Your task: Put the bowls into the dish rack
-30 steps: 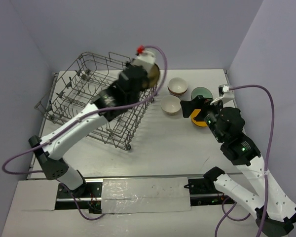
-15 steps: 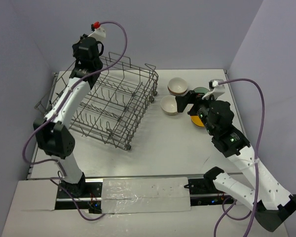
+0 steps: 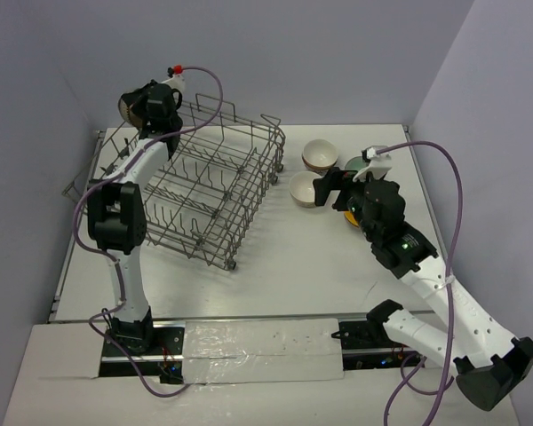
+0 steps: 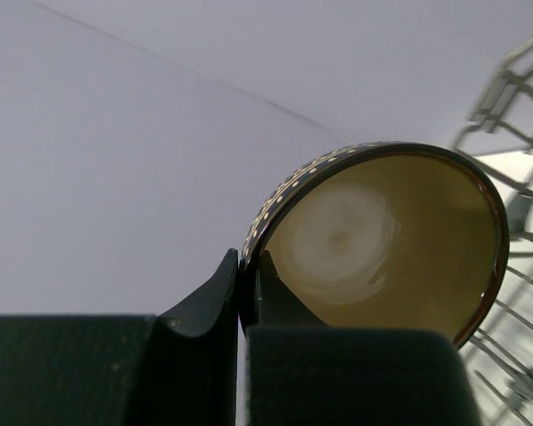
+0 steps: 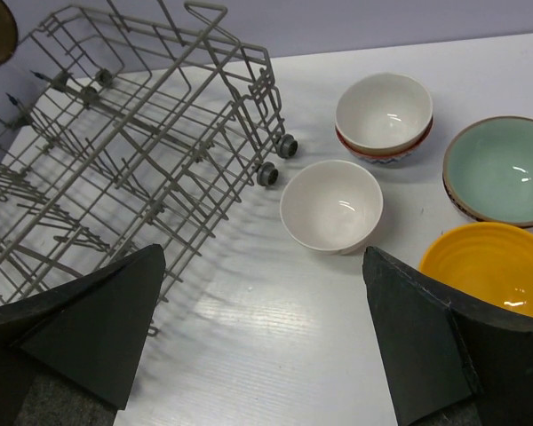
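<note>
The left fingers point(image 4: 206, 300) pinch the rim of a brown bowl point(image 4: 391, 240) high at the far left corner of the dish rack point(image 3: 204, 186), which lies below and to its right, while the right fingers point(image 5: 98, 328) stand wide well above the level of the white bowl point(image 5: 331, 204) on the counter point(image 5: 249, 337).

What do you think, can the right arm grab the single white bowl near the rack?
Probably yes. The right gripper hangs open well above the level of the white bowl, with only free space between them.
</note>
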Robot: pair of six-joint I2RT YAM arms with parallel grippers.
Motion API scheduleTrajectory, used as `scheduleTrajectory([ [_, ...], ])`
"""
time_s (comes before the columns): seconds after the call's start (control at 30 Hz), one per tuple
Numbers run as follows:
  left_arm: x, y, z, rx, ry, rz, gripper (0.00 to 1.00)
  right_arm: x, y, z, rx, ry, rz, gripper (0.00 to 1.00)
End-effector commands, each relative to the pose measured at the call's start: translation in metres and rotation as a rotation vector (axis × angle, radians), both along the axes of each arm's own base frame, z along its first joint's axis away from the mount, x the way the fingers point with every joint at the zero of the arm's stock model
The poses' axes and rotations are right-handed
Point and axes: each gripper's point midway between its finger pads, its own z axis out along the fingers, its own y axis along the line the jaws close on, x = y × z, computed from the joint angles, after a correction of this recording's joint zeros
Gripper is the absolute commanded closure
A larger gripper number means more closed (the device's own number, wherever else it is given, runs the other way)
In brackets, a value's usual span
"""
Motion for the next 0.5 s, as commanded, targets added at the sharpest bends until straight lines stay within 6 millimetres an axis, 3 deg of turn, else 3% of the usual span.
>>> scheduleTrajectory([
  [0.0,-0.009,0.016,0.051,0.066,-0.18,0.063,1.0,0.006,0.001,0.005,-0.002,-0.035,-0.007,0.0],
  [0.17,-0.006,0.028,0.04,0.132,-0.165,0.086,1.0,0.007,0.002,0.0,-0.008,-0.028,-0.001,0.0],
  [0.47,-0.001,0.026,0.024,0.193,-0.131,0.015,1.0,0.008,0.003,-0.012,-0.025,-0.015,0.004,0.0],
])
